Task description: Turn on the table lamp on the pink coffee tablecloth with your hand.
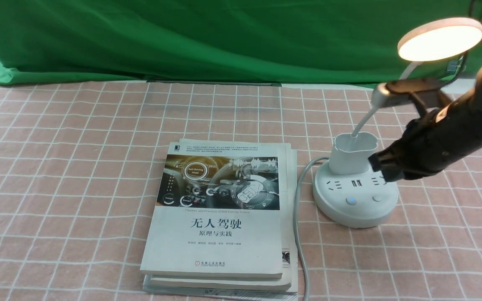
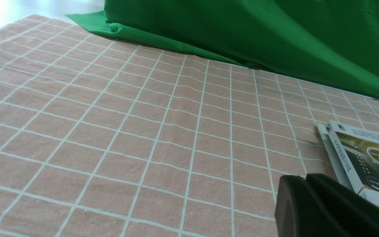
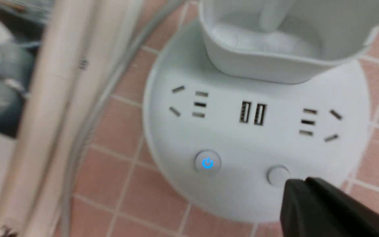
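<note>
One table lamp (image 1: 352, 159) at three o'clock carrying two buttons (image 3: 207, 163) and two USB ports (image 3: 253, 113), at least two stacked books (image 1: 220, 217) at six.

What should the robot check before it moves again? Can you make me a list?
1. Lamp head glowing: ok.
2. Power button lit blue: ok.
3. Right end effector off the plain button: ok, its tip is up above the base.
4. Base flat on the cloth: ok.
5. Books and cord away from the right arm: ok.
6. Left end effector away from the lamp: ok, over bare cloth beside the books.
</note>
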Controlling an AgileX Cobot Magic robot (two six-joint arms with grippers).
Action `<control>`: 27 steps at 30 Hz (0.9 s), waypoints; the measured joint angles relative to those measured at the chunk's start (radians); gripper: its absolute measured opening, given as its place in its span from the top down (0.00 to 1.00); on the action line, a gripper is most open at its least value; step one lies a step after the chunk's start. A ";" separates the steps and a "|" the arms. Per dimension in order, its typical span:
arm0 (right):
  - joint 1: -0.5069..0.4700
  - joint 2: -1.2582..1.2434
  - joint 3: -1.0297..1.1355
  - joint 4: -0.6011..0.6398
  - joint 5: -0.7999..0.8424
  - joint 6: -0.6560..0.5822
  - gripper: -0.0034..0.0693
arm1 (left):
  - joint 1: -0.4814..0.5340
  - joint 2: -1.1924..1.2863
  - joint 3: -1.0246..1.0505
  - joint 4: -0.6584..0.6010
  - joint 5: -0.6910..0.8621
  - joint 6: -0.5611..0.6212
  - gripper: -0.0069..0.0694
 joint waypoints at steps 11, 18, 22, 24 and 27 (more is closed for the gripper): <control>0.001 -0.350 0.325 0.000 0.018 0.060 0.91 | 0.000 0.000 0.000 0.000 0.000 0.000 0.88; 0.001 -0.634 0.473 0.000 0.049 0.154 0.90 | 0.000 0.000 0.000 0.000 0.000 0.000 0.88; 0.001 -0.768 0.494 0.000 0.061 0.190 0.90 | 0.000 0.000 0.000 0.000 0.000 0.000 0.88; 0.001 -0.817 0.494 0.000 0.052 0.193 0.89 | 0.000 0.000 0.000 0.000 0.000 0.000 0.88; 0.001 -0.885 0.494 0.000 0.032 0.193 0.87 | 0.000 0.000 0.000 0.000 0.000 -0.003 0.88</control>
